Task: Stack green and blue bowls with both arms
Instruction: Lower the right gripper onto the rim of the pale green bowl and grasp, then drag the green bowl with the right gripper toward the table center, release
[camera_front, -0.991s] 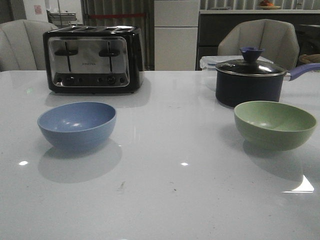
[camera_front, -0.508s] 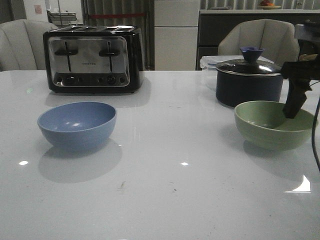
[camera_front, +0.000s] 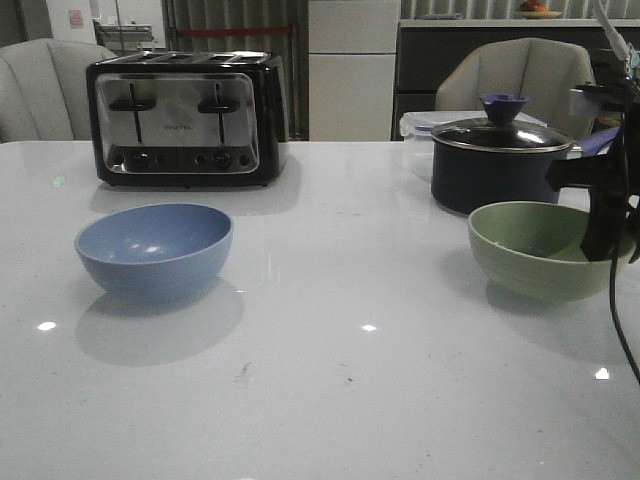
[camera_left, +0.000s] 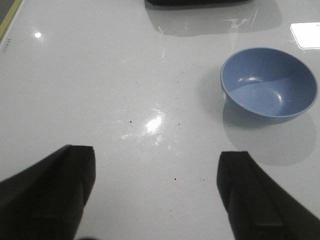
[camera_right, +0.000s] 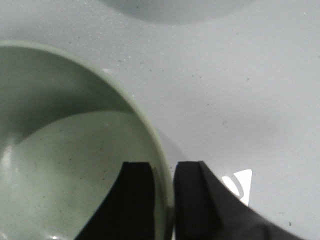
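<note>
Right wrist view: right gripper (camera_right: 163, 200) fingers closing astride green bowl (camera_right: 60, 150) rim; left gripper (camera_left: 155, 195) wide open, empty, near blue bowl (camera_left: 269, 85).

Open white glossy bench (camera_front: 340, 330) between dusty blue matte bowl (camera_front: 154, 250) and pale sage green matte bowl (camera_front: 545, 248), passable. Dark blue lidded saucepan (camera_front: 500, 160) crowds just behind the green bowl. Black-and-chrome four-slot toaster (camera_front: 187, 118) stands behind the blue bowl, gap between.

A home kitchen or dining room: a toaster (camera_front: 187, 118) and lidded saucepan (camera_front: 500, 160) at the tabletop's (camera_front: 330, 380) far edge, upholstered chairs (camera_front: 515, 80) and cabinets (camera_front: 352, 68) behind.
</note>
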